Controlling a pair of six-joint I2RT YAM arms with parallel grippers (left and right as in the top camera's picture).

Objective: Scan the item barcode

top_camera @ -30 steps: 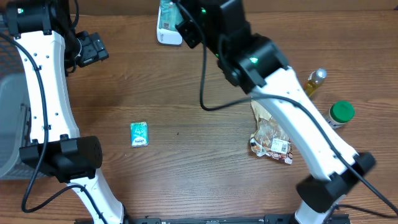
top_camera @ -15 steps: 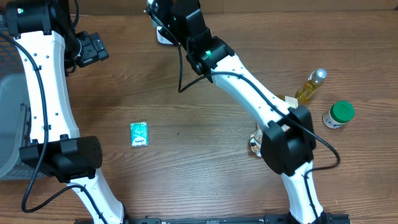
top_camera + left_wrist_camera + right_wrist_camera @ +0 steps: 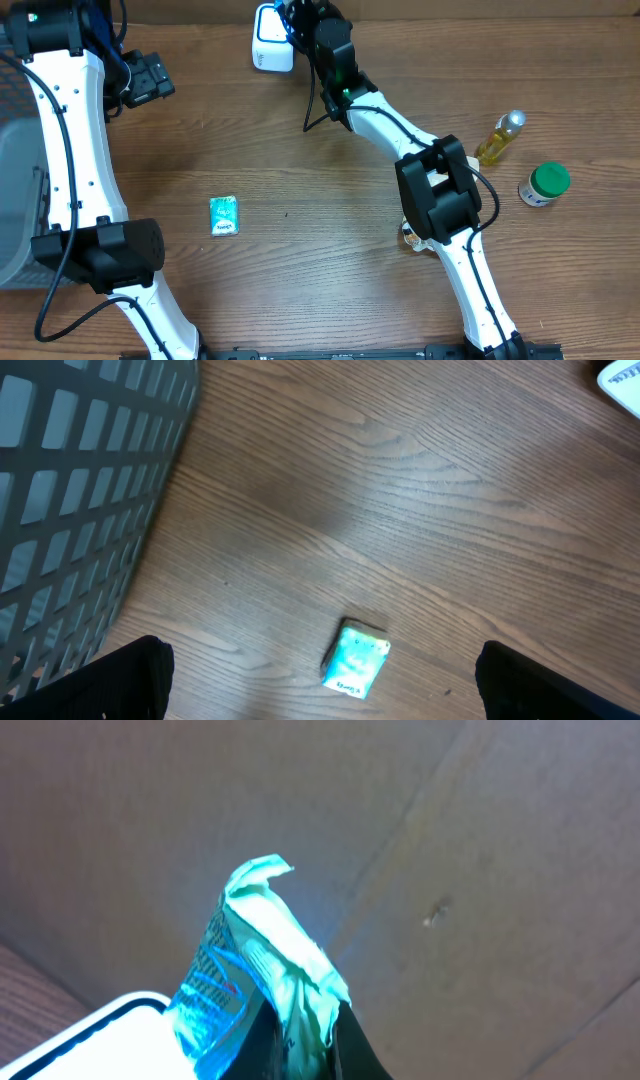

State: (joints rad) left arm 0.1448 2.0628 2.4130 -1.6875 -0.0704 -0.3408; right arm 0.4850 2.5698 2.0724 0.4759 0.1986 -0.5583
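Right gripper (image 3: pixel 300 1042) is clamped on a crumpled teal packet (image 3: pixel 255 955), holding it just above the white scanner (image 3: pixel 268 50) at the far table edge. Left gripper (image 3: pixel 148 78) has its jaws wide apart, holding nothing, above a small teal sachet (image 3: pixel 355 660) beside the basket (image 3: pixel 70 490).

Counter (image 3: pixel 300 270): brown wood-grain top, grain running left to right, matte with a faint sheen.
Back wall (image 3: pixel 500 840): plain tan panel, one seam line, a small scuff.
Left edge: grey lattice bin (image 3: pixel 70 480) at the counter's side.
Light: soft, even; shadows weak.
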